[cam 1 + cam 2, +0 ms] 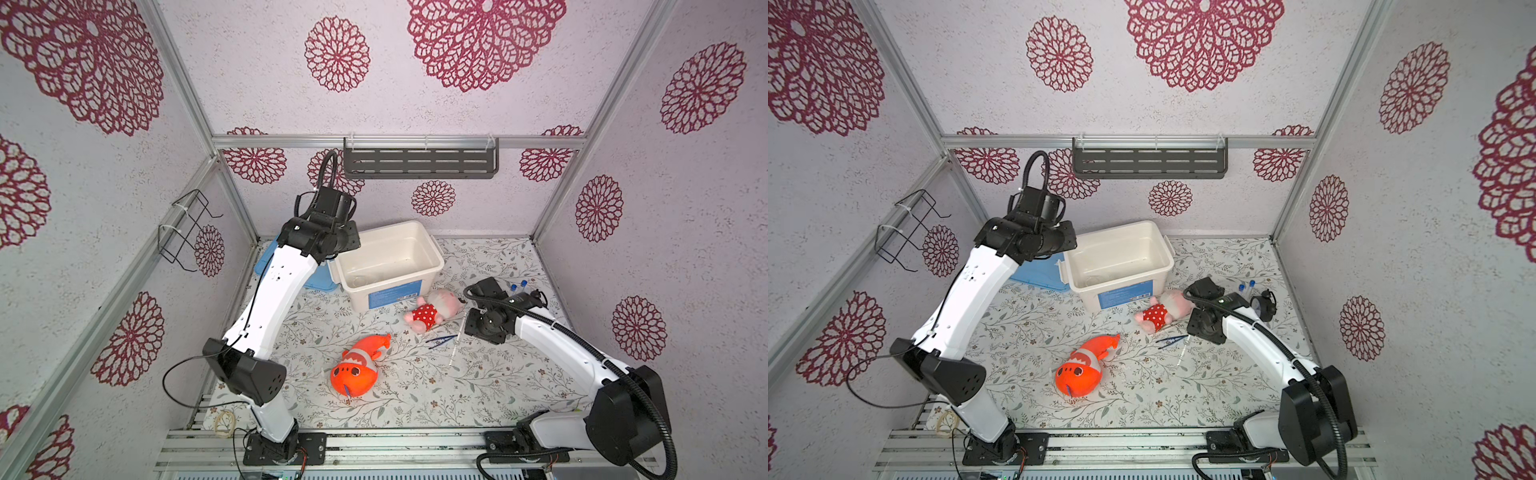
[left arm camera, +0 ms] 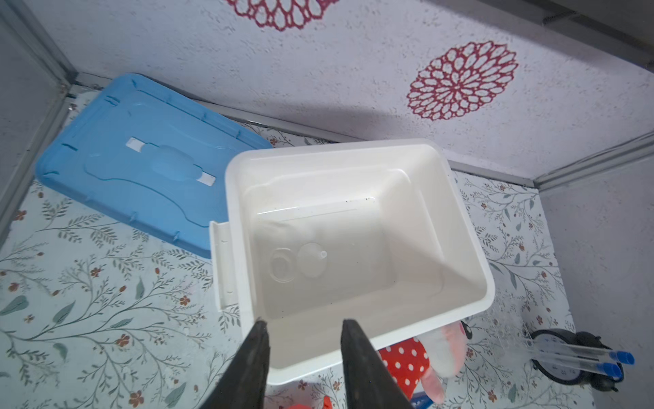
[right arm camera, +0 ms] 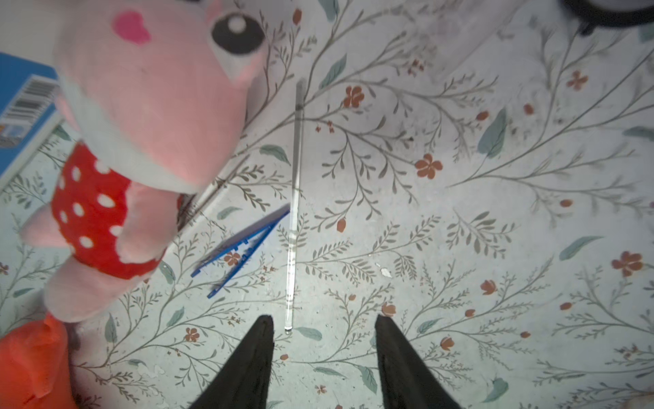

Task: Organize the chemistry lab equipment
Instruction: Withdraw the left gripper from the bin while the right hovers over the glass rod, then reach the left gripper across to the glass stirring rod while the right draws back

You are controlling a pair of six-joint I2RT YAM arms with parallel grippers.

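The right hand (image 3: 324, 318) hangs over the surface (image 3: 460, 212) with its fingers apart and nothing between them. Just ahead of the gap lies the near, rounded end of the thin white rod (image 3: 295, 198), closer to one finger than to the other. Its long axis runs straight away from the hand, so the fingers would close across it, not along it. That is the relation the pickup seems to turn on: a small sideways shift to centre the rod, then a drop.

The rod is straight, very slim and glassy, almost see-through against the leaf print, and it lies flat. It will likely be slick and sits low, so the fingertips probably have to reach the surface itself.

Beside it lie the dark blue tweezers (image 3: 244, 248), their joined end right at the rod, touching or not I cannot tell, and their legs splay away from it. Past them the pink plush doll (image 3: 141, 117) crowds that side.

Farther off, the two blue-capped tubes (image 1: 517, 286) lie beyond the right arm. The left hand (image 2: 305, 321), likewise parted and empty, hovers well apart over the white bin (image 2: 336, 150), where clear round glassware (image 2: 311, 260) already rests. The right arm is plainly the nearer one.
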